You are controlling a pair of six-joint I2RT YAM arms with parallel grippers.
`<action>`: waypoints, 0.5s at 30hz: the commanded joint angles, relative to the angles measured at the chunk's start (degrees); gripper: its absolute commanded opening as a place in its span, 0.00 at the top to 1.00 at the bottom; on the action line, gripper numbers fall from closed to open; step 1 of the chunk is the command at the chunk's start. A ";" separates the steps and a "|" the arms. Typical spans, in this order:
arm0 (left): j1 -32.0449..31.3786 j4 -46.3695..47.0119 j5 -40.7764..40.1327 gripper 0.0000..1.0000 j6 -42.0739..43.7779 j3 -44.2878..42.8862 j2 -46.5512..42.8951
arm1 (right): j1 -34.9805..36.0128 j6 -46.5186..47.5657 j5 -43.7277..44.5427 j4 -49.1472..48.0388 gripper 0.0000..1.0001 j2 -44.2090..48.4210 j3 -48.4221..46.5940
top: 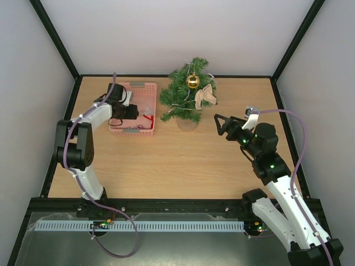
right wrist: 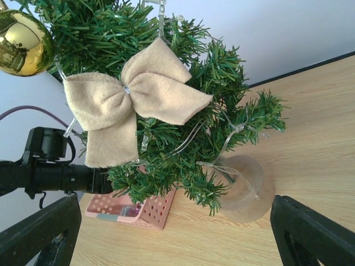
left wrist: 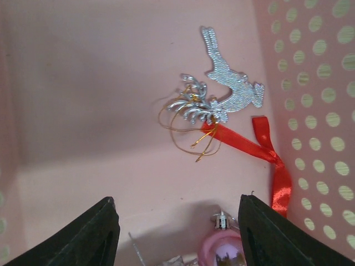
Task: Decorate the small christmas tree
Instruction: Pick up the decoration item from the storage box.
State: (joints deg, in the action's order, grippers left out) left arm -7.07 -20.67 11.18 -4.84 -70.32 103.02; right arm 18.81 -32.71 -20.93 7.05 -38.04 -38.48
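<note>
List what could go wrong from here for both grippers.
1. The pink bauble sits off centre between the open jaws of the left gripper, close to one finger. Closing may nudge it away or snag the red ribbon nearby.
2. The silver reindeer has a gold loop touching that ribbon, so one might drag the other.
3. The right gripper hovers near the small christmas tree; a bump could tip it on its small base.
</note>
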 commanded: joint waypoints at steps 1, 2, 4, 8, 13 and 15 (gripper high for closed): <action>-0.40 -4.16 4.70 0.38 1.91 -3.36 2.52 | 0.19 1.56 -1.08 -0.66 0.09 0.52 0.28; -0.69 -4.70 5.06 0.37 2.06 -3.52 3.07 | 0.20 1.74 -1.14 -0.76 0.08 0.51 0.21; -1.10 -6.32 5.58 0.35 2.30 -4.07 3.92 | 0.18 1.98 -1.22 -0.95 0.09 0.49 0.20; -2.44 -9.13 3.50 0.32 3.17 -4.55 5.10 | 0.18 2.12 -1.35 -1.10 0.09 0.12 -0.14; -4.33 -11.86 1.37 0.31 3.72 -4.86 7.17 | 0.19 2.33 -1.67 -1.32 0.09 -0.47 -0.23; -5.09 -12.46 -1.00 0.32 3.62 -4.99 7.36 | 0.18 2.74 -1.66 -0.87 0.09 -0.70 -0.64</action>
State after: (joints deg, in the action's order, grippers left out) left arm -10.87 -28.97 13.80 -1.96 -73.93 109.30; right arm 18.81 -31.14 -21.89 7.01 -38.48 -38.48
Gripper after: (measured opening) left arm 0.687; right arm 0.909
